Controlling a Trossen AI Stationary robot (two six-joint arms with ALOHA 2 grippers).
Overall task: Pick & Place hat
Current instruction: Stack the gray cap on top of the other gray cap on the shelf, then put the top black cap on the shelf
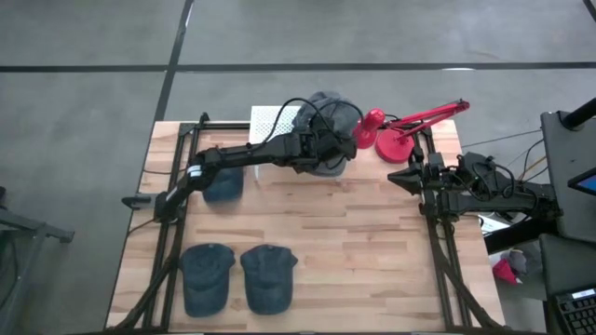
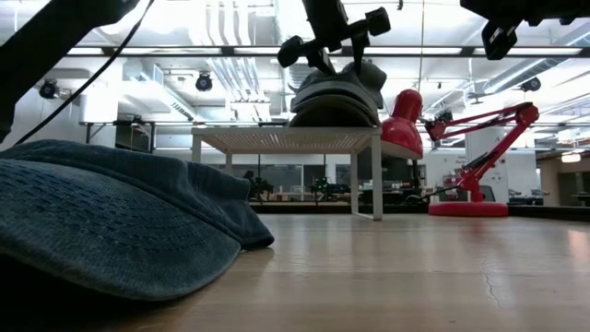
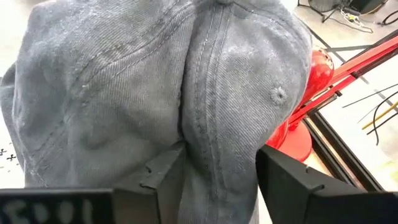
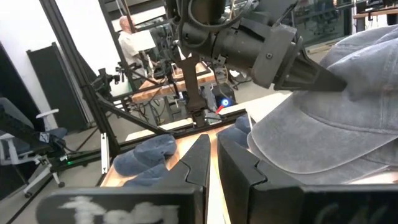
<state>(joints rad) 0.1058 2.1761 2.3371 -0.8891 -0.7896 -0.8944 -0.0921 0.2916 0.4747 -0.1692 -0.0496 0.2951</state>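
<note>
A stack of grey caps (image 1: 331, 119) sits on a white perforated stand (image 1: 268, 121) at the table's far side; in the low view the top grey cap (image 2: 336, 92) rests with its underside on another cap. My left gripper (image 1: 328, 141) reaches over it from the left and is opening on its crown. My right gripper (image 1: 402, 175) waits near the right edge, fingers together, holding nothing; the same right gripper (image 4: 214, 163) looks toward the caps. My left gripper (image 3: 217, 186) is letting go of a raised fold of the top cap's crown (image 3: 217, 143) between its two fingers (image 3: 163, 180), beside a seam and an eyelet. The fingers come from above, slanting down. The cap's underside still lies on another cap.
A red desk lamp (image 1: 396, 135) stands just right of the stand, close to the grey caps. Three blue caps lie on the table: one (image 1: 223, 186) under the left arm, two (image 1: 207, 274) (image 1: 268, 277) near the front edge. Bare wood lies in the middle.
</note>
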